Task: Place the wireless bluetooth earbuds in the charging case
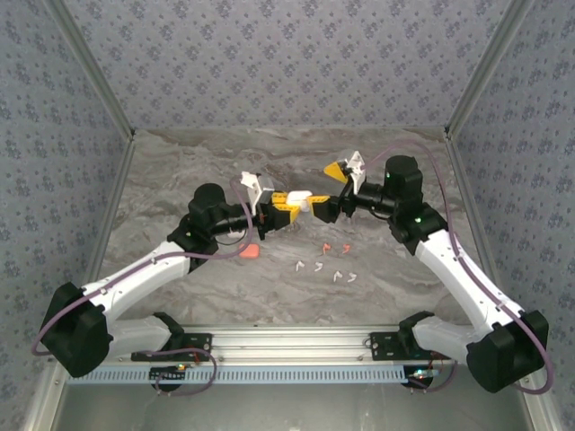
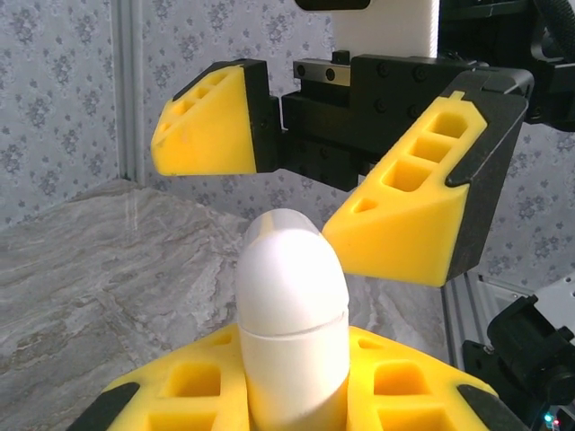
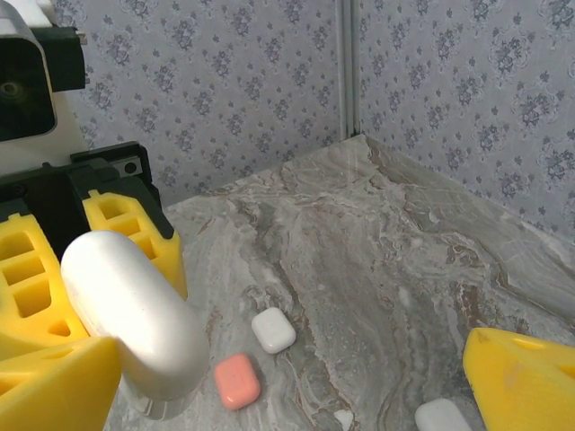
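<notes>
the left gripper (image 1: 287, 206) is clenched on a smooth white capsule-shaped charging case (image 2: 292, 301), the right gripper (image 2: 301, 180) spread wide at its rounded end. tiny hooked earbuds (image 1: 323, 259) lie scattered on the marbled table (image 1: 404, 287).

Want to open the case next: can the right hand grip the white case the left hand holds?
Probably yes. The right hand is open, and the free end of the white case, sticking out of the shut left hand, lies close by the tip of one of its fingers; nothing blocks it.
</notes>
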Controlling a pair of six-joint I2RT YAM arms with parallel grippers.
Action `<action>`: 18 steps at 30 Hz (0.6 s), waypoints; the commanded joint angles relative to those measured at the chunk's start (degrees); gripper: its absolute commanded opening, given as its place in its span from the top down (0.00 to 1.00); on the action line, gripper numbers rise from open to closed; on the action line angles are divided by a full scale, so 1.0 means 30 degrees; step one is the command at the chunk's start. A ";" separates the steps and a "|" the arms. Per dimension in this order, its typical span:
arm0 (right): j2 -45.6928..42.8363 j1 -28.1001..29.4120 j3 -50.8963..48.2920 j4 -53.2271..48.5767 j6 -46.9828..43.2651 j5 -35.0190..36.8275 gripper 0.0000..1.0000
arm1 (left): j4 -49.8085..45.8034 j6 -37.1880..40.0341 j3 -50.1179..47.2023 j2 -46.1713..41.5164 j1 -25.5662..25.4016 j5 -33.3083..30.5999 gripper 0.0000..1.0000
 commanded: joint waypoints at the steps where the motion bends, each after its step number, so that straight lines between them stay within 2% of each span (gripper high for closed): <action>1: 0.0437 -0.0265 0.1204 -0.0073 0.0268 0.0565 0.00 | 0.0119 0.0599 0.0650 -0.0526 -0.0461 0.1238 0.95; 12: -0.0232 -0.0691 0.1411 -0.0034 0.1045 0.0029 0.00 | -0.0290 0.0721 0.0573 -0.0743 -0.0477 0.0500 0.95; 15: -0.1143 -0.0956 0.1266 -0.0848 0.1355 0.0771 0.00 | -0.0240 0.0769 0.0297 -0.0848 -0.0467 -0.0097 0.95; 18: -0.1824 -0.1094 0.1307 -0.3042 0.1779 0.2508 0.00 | 0.0316 0.0776 -0.0283 -0.1217 -0.0475 -0.0834 0.96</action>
